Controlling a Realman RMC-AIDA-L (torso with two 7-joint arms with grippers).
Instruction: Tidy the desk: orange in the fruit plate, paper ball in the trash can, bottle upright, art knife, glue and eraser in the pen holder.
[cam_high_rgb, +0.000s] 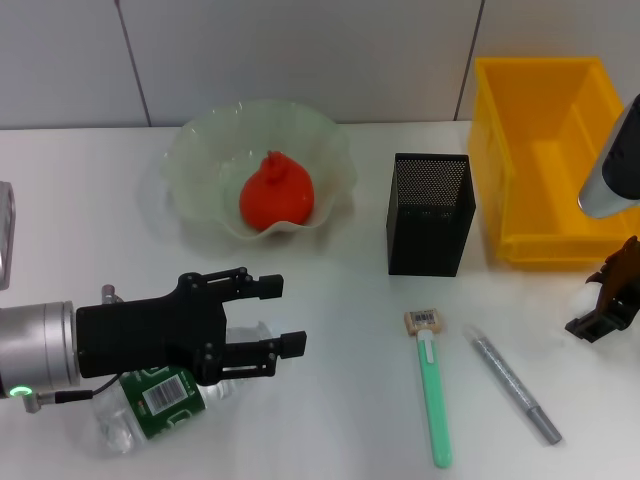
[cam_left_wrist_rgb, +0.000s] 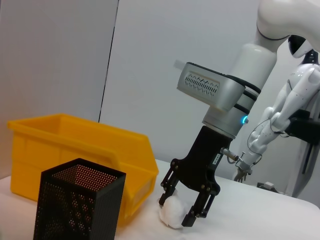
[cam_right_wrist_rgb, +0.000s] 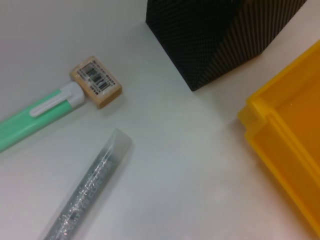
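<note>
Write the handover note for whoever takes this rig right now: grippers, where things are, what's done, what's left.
Left gripper: open, hovering over the bottle, which lies on its side at the near left.
Right gripper: fingers around the paper ball on the table beside the trash can.
Done: orange sits in the fruit plate.
Left: bin the paper ball, stand the bottle up, and move the eraser, green art knife and silver glue stick into the pen holder; all three lie in front of it.
</note>
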